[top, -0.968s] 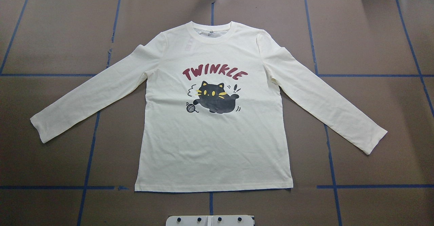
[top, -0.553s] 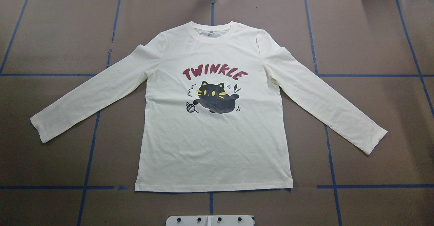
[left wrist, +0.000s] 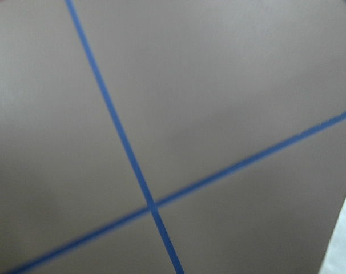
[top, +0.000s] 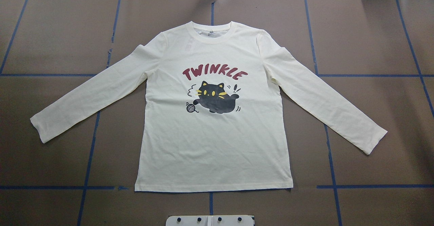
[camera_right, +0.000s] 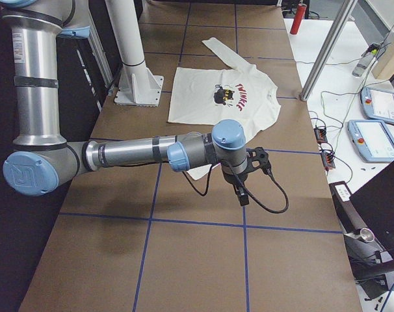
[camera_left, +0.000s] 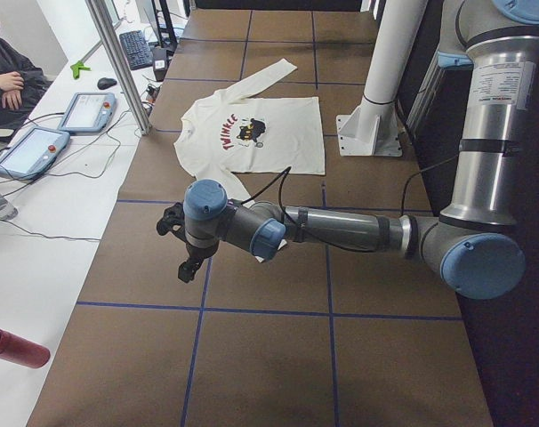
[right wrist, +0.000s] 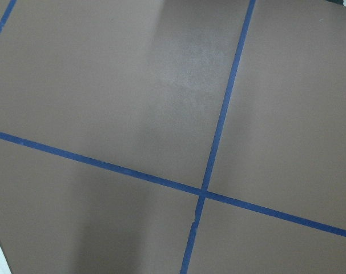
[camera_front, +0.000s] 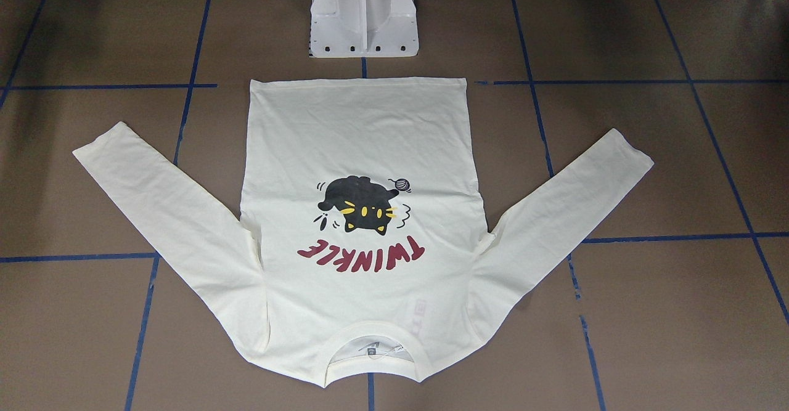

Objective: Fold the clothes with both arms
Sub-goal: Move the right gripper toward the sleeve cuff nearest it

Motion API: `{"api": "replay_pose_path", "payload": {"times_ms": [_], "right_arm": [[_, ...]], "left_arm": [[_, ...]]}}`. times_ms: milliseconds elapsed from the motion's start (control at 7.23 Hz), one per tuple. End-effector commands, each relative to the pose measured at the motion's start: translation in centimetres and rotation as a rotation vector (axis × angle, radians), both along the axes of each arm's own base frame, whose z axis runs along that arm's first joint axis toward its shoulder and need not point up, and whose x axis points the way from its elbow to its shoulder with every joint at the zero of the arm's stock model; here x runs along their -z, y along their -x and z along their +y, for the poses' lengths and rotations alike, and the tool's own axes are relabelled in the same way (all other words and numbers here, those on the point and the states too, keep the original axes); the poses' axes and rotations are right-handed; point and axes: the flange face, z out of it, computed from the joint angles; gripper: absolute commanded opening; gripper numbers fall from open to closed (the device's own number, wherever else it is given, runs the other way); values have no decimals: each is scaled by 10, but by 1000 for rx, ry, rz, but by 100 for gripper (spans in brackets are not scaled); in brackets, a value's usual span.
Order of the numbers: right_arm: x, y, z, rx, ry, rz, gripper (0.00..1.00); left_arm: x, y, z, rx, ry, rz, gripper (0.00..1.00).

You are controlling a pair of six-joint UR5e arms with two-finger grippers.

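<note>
The cream long-sleeved T-shirt (top: 217,144) lies flat and print-up in the middle of the brown table, both sleeves spread out and down. It also shows in the front-facing view (camera_front: 357,127) and in both side views (camera_left: 278,133) (camera_right: 197,91). My left gripper (camera_left: 186,263) hangs over bare table well short of the shirt, near the table's left end. My right gripper (camera_right: 241,194) hangs likewise near the right end. Both show only in side views, so I cannot tell if they are open or shut. Both wrist views show brown table, blue tape lines and a bit of something white at the edge.
The white pedestal base (camera_front: 363,23) stands just behind the shirt's hem. Blue tape lines (top: 89,151) grid the table. A side bench holds teach pendants (camera_left: 87,111) (camera_right: 379,140), cables and a red cylinder (camera_left: 16,347). An operator (camera_left: 7,76) sits beside it.
</note>
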Motion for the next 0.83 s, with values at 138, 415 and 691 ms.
{"api": "replay_pose_path", "payload": {"times_ms": [138, 415, 691], "right_arm": [[15, 28, 10, -16, -19, -155, 100], [21, 106, 43, -75, 40, -293, 100], [6, 194, 88, -200, 105, -295, 99]], "left_arm": [[-4, 1, -16, 14, -195, -8, 100], [-4, 2, -15, 15, -195, -8, 100], [-3, 2, -16, 15, -198, -8, 100]]}}
